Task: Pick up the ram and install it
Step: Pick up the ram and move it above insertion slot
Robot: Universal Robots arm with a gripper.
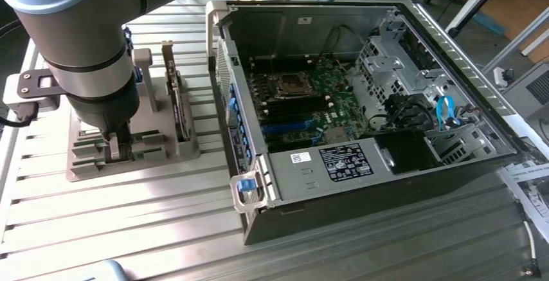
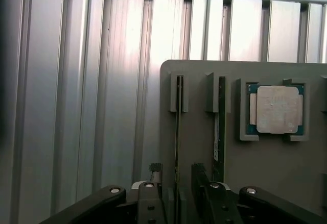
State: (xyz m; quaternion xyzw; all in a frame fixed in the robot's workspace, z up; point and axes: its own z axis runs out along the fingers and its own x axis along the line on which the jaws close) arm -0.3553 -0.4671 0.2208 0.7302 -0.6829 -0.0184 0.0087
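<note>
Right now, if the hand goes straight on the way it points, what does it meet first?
Most likely the ram: the open hand points down at the grey holder, straddling that stick, which stands on edge in its slot. Whether the stick or the holder is met first, depth leaves unclear.

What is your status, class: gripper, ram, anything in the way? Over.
Gripper open, straddling ram; ram on edge in gray holder, not yet gripped. Second ram in next slot, outside the jaws. Over.

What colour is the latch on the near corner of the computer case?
Blue. The latch on the computer case shows best in the exterior view.
</note>
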